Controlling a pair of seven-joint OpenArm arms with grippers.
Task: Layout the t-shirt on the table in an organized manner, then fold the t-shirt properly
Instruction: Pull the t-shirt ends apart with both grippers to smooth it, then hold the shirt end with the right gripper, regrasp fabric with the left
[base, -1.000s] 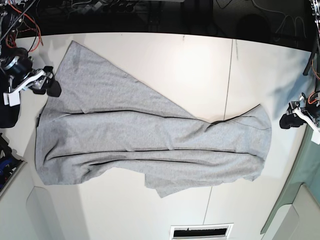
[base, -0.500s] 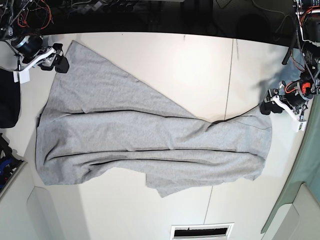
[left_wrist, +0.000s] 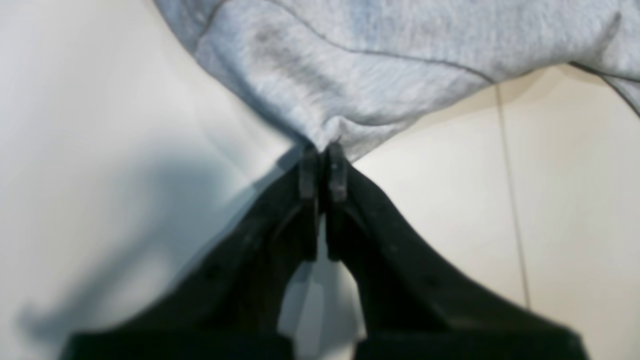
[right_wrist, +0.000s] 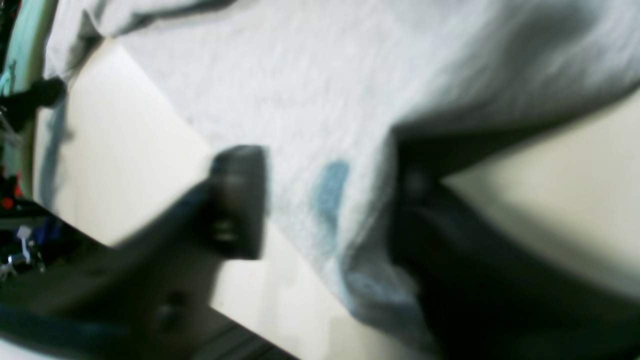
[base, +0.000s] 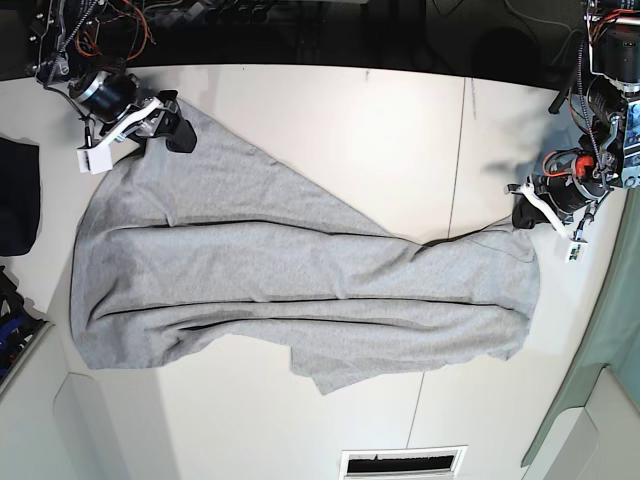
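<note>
Pinching the t-shirt edge, the left gripper has its jaws clamped tight on grey fabric (wrist view). Right gripper straddles the opposite corner w/ jaws apart, blurry. Shirt lies spread across the table.

The base camera is looking straight down from overhead, standing well back and taking in nearly the whole bench with the t-shirt spread across it. The left wrist camera is riding close behind the left hand, facing forward along its fingers at one shirt edge. The right wrist camera is sitting equally close behind the right hand, its picture blurring. Both wrist views are sharing the shirt and bench surface with the overhead view, from opposite ends.
</note>
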